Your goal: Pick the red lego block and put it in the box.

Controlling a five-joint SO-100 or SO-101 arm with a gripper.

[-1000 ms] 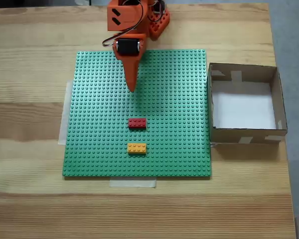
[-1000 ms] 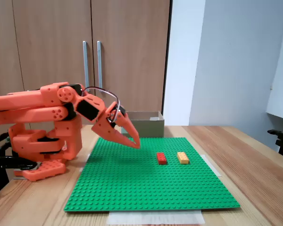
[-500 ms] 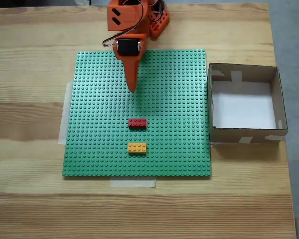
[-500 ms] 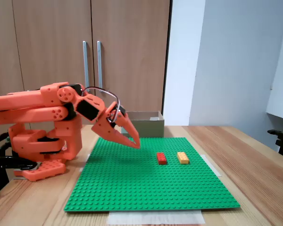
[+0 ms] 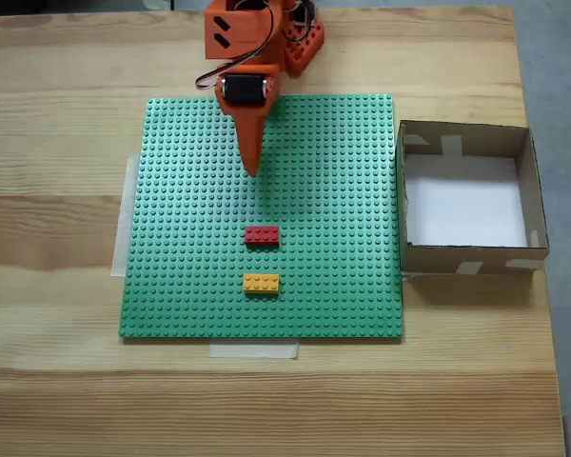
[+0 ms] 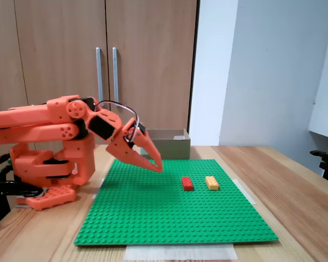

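Fingers (image 5: pixel 251 169) pressed together, holding nothing, above the green baseplate (image 5: pixel 171 286). The red lego block (image 5: pixel 262 234) lies ahead of the fingertips, apart; the yellow brick (image 5: pixel 261 283) just beyond it. Risk: overreach would grip the wrong brick; studs may resist lifting.

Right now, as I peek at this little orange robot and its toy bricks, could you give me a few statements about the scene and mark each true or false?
1. The red lego block sits on the green baseplate. True.
2. The gripper is holding the red lego block. False: it hangs above bare baseplate, apart from the block, holding nothing.
3. The box already has a brick in it. False: its white bottom is bare in the top-down fixed view.
4. A yellow brick lies beside the red one, apart from it. True.
5. The box stands on the green baseplate. False: it stands on the wooden table, next to the baseplate's edge.
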